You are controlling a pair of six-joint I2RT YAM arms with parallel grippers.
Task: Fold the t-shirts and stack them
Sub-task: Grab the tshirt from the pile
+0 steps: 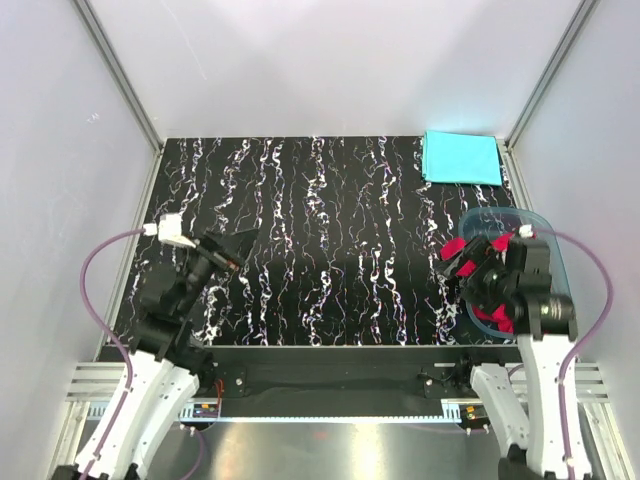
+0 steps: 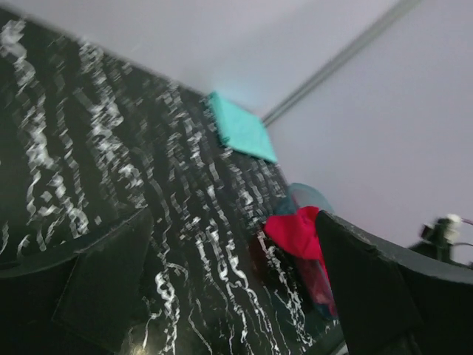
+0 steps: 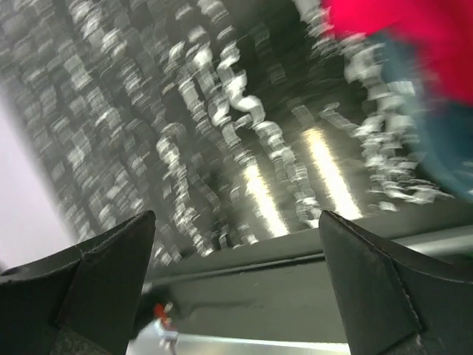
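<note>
Far right on the worktop point(image 1: 330, 250) lies the folded turquoise t-shirt point(image 1: 460, 158); red t-shirt point(image 2: 295, 233) in the tub point(image 1: 545, 225); left claw point(image 1: 232, 247) and right claw point(image 3: 236, 222) spread, empty.

The left gripper point(image 2: 231, 216) hangs with its two dark fingers point(image 2: 103, 288) spread wide at 7 and 5 o'clock, nothing between them, above a black table point(image 2: 89, 126) veined in white. A folded turquoise t-shirt point(image 2: 240, 133) lies flat in the far corner at 12 o'clock. At 4 o'clock, a crumpled red t-shirt point(image 2: 294, 233) spills over the rim of a translucent blue tub point(image 2: 309, 196), against pale grey walls point(image 2: 384, 133).
</note>
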